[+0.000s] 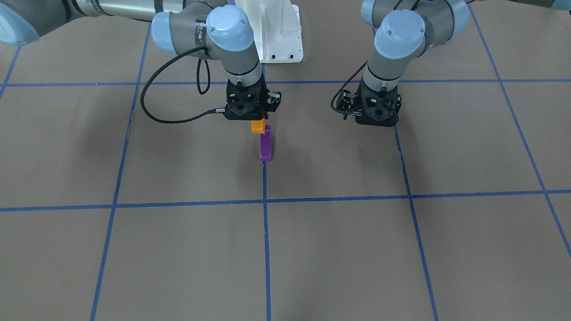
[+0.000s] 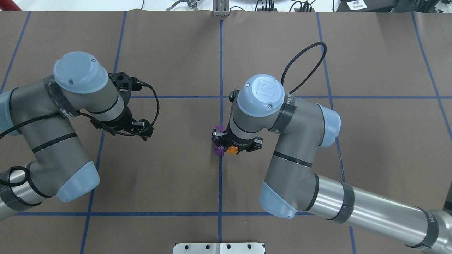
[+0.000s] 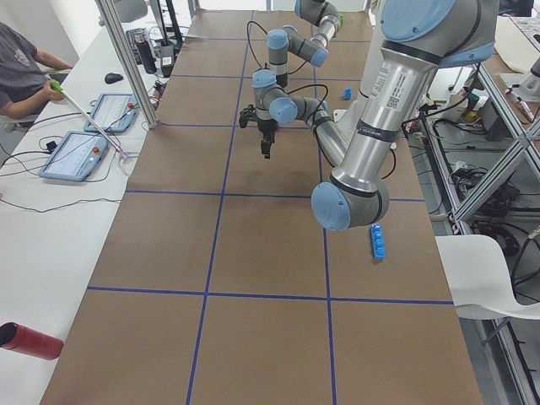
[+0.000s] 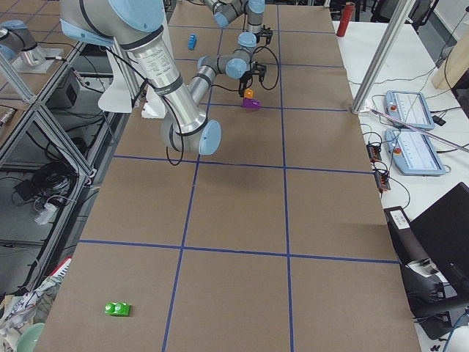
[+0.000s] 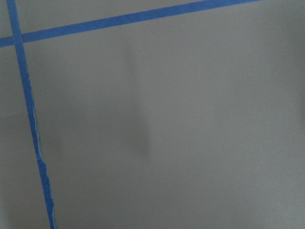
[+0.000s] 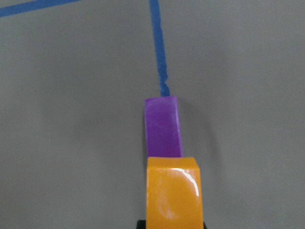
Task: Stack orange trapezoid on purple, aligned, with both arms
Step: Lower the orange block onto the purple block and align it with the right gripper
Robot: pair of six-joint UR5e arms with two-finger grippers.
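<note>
My right gripper (image 1: 257,123) is shut on the orange trapezoid (image 1: 258,126) and holds it well above the table. The brick hangs higher than the top of the purple brick (image 1: 266,145), which stands on the blue centre tape line. In the right wrist view the orange trapezoid (image 6: 172,191) is in front and the purple brick (image 6: 163,126) lies just beyond it, slightly to the left. From overhead the orange trapezoid (image 2: 231,150) sits right next to the purple brick (image 2: 219,150). My left gripper (image 1: 377,123) hovers apart over bare table, nothing in it; its jaws do not show.
A long blue four-stud brick (image 3: 378,243) lies behind my left arm. A small blue brick (image 4: 191,40) and a green brick (image 4: 117,309) lie far off. The white base plate (image 1: 279,35) is at the robot's side. Operator tablets (image 4: 410,110) line the far edge.
</note>
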